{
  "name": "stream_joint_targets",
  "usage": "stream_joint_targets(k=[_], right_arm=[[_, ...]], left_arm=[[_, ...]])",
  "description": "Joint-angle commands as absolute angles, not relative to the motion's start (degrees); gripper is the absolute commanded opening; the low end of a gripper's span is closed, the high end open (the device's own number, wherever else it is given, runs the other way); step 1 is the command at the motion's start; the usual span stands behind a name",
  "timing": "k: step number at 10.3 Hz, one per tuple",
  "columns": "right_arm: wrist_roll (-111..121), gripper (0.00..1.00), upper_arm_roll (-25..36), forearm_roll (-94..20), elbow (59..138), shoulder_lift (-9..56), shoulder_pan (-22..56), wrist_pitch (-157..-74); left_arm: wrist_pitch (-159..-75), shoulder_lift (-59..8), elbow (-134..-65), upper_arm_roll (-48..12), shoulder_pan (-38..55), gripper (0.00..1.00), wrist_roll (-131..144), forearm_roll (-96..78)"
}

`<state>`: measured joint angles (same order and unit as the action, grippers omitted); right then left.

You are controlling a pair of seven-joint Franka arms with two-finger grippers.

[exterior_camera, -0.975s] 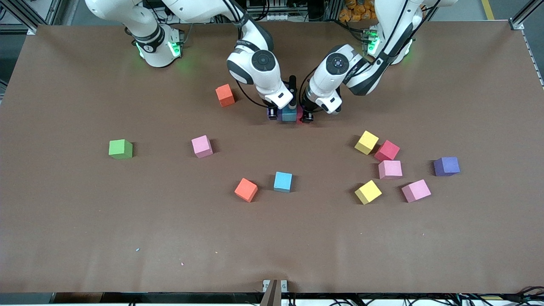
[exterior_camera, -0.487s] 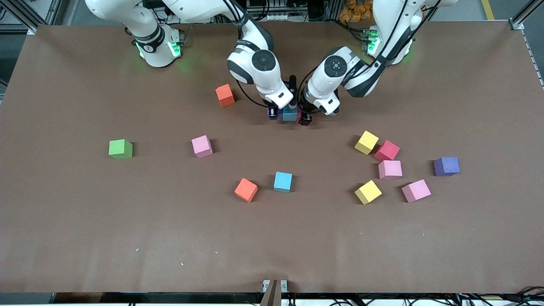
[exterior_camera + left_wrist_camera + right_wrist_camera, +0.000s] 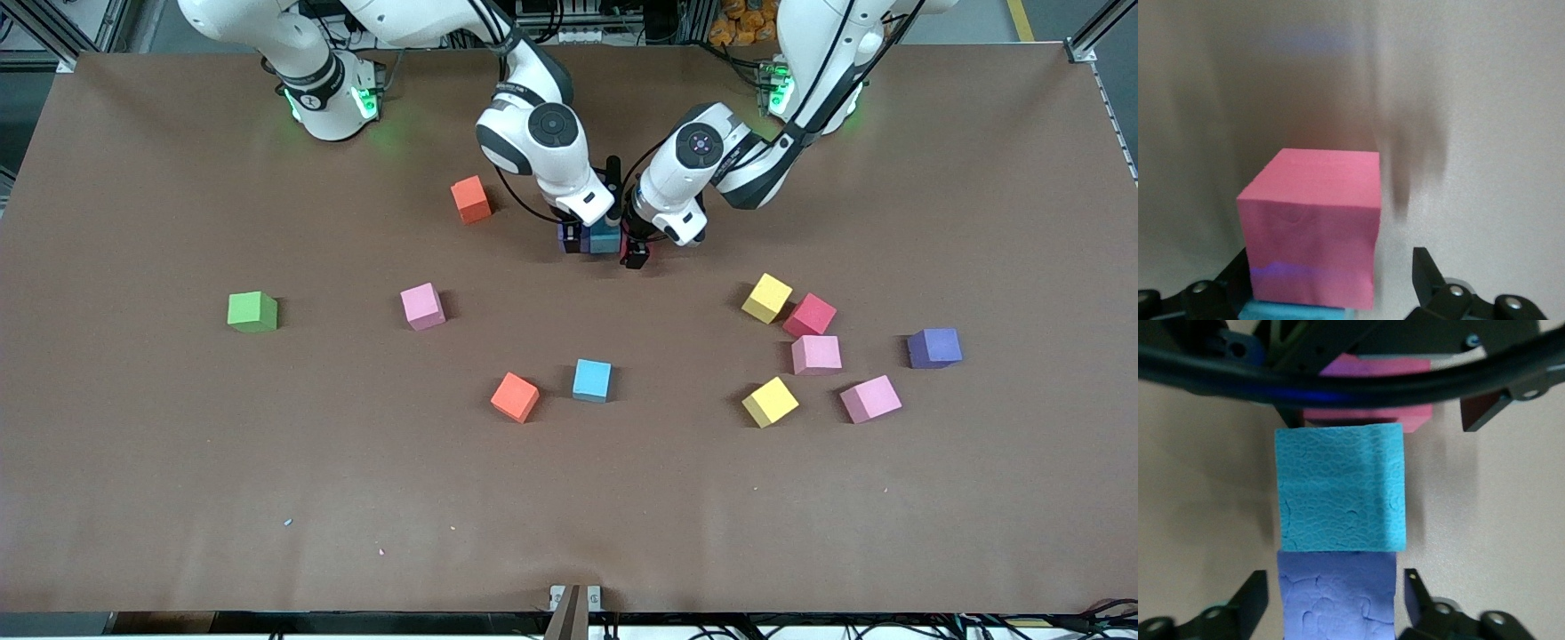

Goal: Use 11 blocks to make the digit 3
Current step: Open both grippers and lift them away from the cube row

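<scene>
Close in front of the robots' bases, three blocks lie in a touching row: purple (image 3: 1335,600), light blue (image 3: 1340,490) and red (image 3: 1315,227). My right gripper (image 3: 1334,577) stands open around the purple block, with a gap on each side. My left gripper (image 3: 1330,260) is open around the red block, one finger (image 3: 1425,267) well clear of it. In the front view both grippers, right (image 3: 576,238) and left (image 3: 633,249), are low over this row and hide most of it.
Loose on the table are orange (image 3: 470,198), pink (image 3: 421,306), orange (image 3: 515,396) and light blue (image 3: 591,380) blocks. Toward the left arm's end lie yellow (image 3: 766,298), red (image 3: 809,315), pink (image 3: 815,354), yellow (image 3: 770,402), pink (image 3: 870,398) and purple (image 3: 934,347). A green cube (image 3: 252,312) sits toward the right arm's end.
Both grippers have opened and let go of their blocks. The left hand has barely shifted.
</scene>
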<state>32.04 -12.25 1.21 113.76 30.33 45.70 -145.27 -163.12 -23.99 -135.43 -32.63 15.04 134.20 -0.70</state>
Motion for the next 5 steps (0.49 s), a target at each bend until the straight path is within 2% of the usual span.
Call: stream_joint_targets(k=[1,5], right_arm=[[31.46,1.0,-12.04,1.14,112.76,30.5,46.41,-144.93],[31.55,1.0,-12.13,1.05,112.85,29.01,46.06,-143.71]], left_arm=[[-160.32,-21.63,-135.7,-32.78,15.03,1.0,133.51,-0.88],[-157.34,-20.75,-135.62,-32.96,14.77,1.0,133.33,-0.88]])
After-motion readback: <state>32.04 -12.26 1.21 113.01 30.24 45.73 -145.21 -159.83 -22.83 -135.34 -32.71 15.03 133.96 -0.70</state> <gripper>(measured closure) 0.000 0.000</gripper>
